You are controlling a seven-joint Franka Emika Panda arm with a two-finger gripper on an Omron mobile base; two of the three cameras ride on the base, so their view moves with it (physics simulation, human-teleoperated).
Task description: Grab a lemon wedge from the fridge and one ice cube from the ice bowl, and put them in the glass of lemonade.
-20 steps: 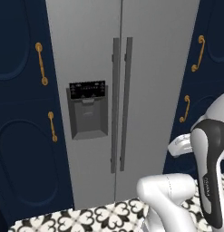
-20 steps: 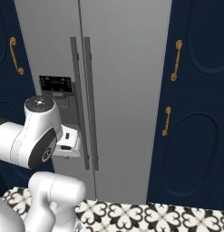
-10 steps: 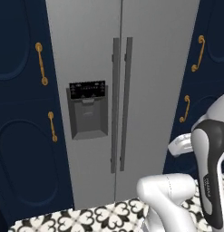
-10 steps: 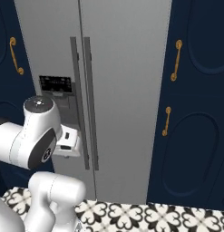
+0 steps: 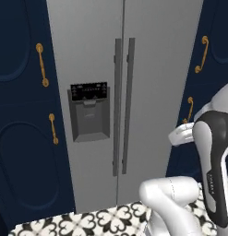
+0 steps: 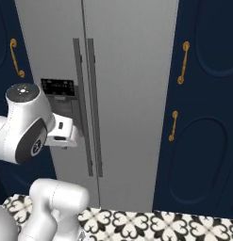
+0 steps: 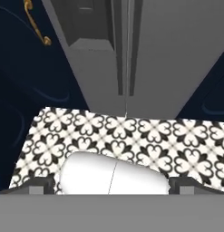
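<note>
The fridge (image 5: 147,69) stands straight ahead, tall and grey, both doors shut. Two dark vertical bar handles (image 5: 123,106) meet at its middle seam, and a black dispenser panel (image 5: 89,113) sits in the left door. From the other side, the fridge (image 6: 132,94) shows the same shut doors. My arm is folded low in front of it, a little short of the doors. In the hand view my gripper (image 7: 112,184) is open, its dark fingertips (image 7: 38,185) wide apart, pointing at the fridge's foot (image 7: 127,68) and touching nothing. The lemon wedge, ice bowl and glass of lemonade are out of view.
Navy cabinets with brass handles flank the fridge on the left (image 5: 23,115) and on the right (image 6: 203,117). A black-and-white patterned tile floor (image 7: 131,131) runs up to the fridge's base.
</note>
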